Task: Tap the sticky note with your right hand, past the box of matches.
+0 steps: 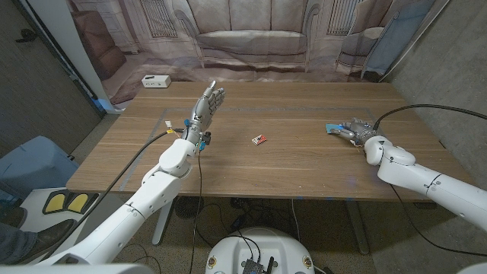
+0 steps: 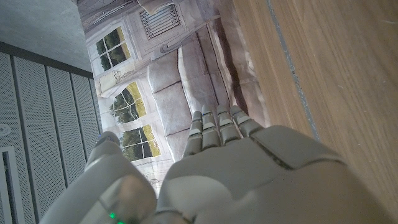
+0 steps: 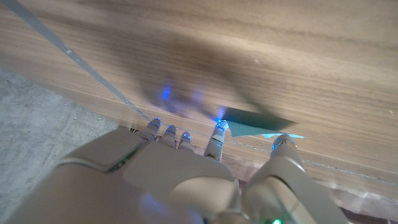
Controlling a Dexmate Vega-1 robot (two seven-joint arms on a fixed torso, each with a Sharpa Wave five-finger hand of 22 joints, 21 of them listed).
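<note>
The right hand [image 1: 356, 130] is stretched out low over the table [image 1: 304, 164], on the right side. Its fingers are spread a little and point down at the wood. They hold nothing. From the right wrist view, the fingertips [image 3: 217, 128] hang just above the sticky note [image 3: 258, 121], and one of them is right at the note's edge. I cannot tell if it really touches the paper. Small blue lights glow on the fingertips, and the hand's dark shadow lies on the wood under it.

The sticky note [image 1: 335, 128] is light blue. It lies flat on the right part of the table, partly under the right hand.

The box of matches [image 1: 261, 139] is small and red. It lies near the middle of the table, well apart from the note, between the two arms.

The left hand [image 1: 208, 103] is raised on the left side, standing up tall with its fingers straight and close together, pointing away from the robot. It holds nothing and touches nothing.

A small white box [image 1: 155, 81] sits at the far left corner of the table.
</note>
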